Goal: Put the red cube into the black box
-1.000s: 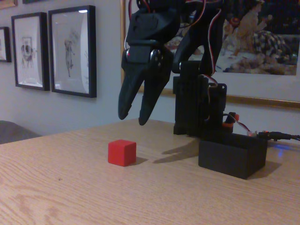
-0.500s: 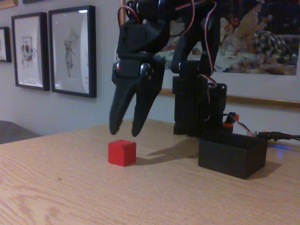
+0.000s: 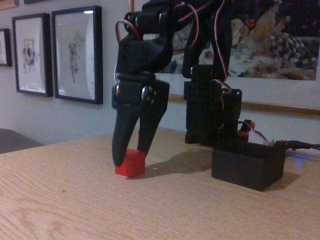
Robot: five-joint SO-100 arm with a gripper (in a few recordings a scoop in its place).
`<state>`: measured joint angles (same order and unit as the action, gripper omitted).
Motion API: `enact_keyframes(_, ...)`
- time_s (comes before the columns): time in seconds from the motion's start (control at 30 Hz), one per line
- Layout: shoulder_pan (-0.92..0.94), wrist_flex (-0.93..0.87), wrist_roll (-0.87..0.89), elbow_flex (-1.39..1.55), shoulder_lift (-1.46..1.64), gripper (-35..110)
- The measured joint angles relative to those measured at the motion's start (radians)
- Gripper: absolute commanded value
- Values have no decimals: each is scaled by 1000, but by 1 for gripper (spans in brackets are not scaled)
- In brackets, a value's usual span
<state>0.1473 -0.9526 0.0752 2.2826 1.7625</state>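
Between the two black fingers of the claw (image 3: pixel 131 156) sits the red cube (image 3: pixel 130 163), resting on the wooden table (image 3: pixel 75 200). The claw points down and its fingers are spread; the left fingertip (image 3: pixel 118 160) covers the upper left corner of the cube, and the right fingertip (image 3: pixel 143 146) hangs just above and behind its top right edge. I cannot tell if either finger really touches it. To the right of the claw, well apart, stands the black box (image 3: pixel 247 167), open at the top, just before the arm's base tower (image 3: pixel 207 107). Bare table lies between cube and box, and to the left and in front of the claw.
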Motion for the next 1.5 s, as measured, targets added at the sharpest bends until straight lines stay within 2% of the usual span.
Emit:
enact_keyframes(0.3,0,18,-9,-15,-63,19)
enact_keyframes(0.53,0,14,-17,-23,-71,6)
enact_keyframes(0.73,-2,-12,-17,-37,-60,0)
enact_keyframes(0.87,8,-87,-11,-40,46,-7)
enact_keyframes(1.0,17,-256,23,-78,230,-11)
enact_keyframes(1.2,161,-506,38,-267,371,-11)
enact_keyframes(1.5,460,-495,126,-215,377,-14)
